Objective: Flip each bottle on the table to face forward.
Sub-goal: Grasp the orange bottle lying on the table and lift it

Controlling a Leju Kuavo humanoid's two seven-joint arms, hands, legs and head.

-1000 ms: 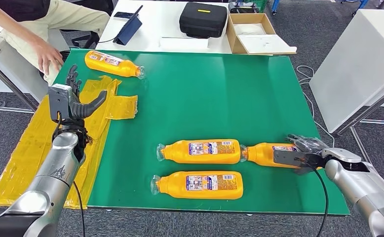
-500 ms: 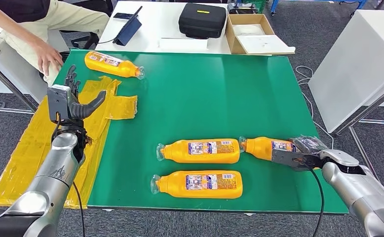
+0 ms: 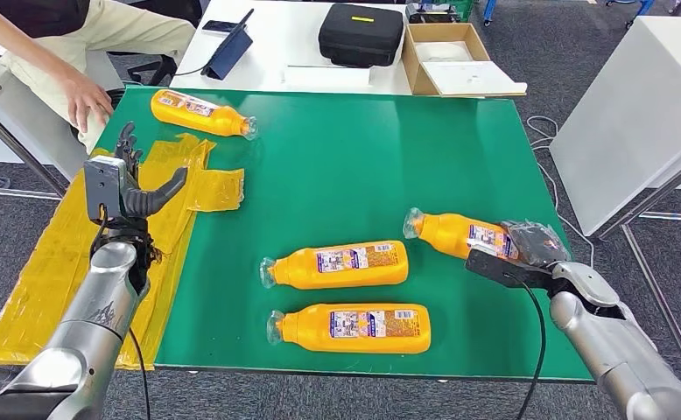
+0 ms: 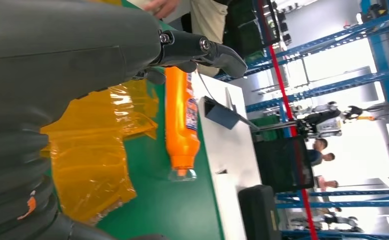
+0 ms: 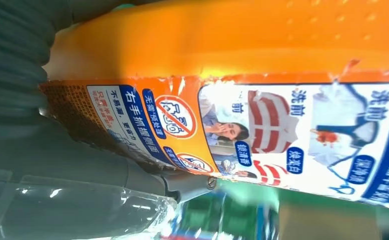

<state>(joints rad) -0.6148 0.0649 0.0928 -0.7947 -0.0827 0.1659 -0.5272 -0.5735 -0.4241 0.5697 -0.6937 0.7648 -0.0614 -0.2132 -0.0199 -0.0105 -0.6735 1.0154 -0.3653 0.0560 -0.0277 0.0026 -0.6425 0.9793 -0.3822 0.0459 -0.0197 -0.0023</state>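
Several orange bottles lie on the green table (image 3: 363,166). My right hand (image 3: 521,254) grips the base end of one orange bottle (image 3: 459,234) at the right, its cap pointing left and its body raised at a slant; its label (image 5: 262,130) fills the right wrist view. Two more bottles lie side by side in front, one in the middle (image 3: 337,265) and one nearer the front edge (image 3: 354,327). A fourth bottle (image 3: 199,113) (image 4: 181,120) lies at the far left corner. My left hand (image 3: 127,188) hovers open above the yellow sheet, holding nothing.
A crumpled yellow plastic sheet (image 3: 83,254) covers the table's left edge. A person's hand (image 3: 87,98) rests by the far left corner. Behind the table stand a black case (image 3: 360,33), a cardboard box (image 3: 455,57) and a dark tablet (image 3: 228,48).
My right hand has lifted and swung its bottle back and to the left, clear of the middle bottle. The middle bottle has slid a little left. My left hand has barely moved.
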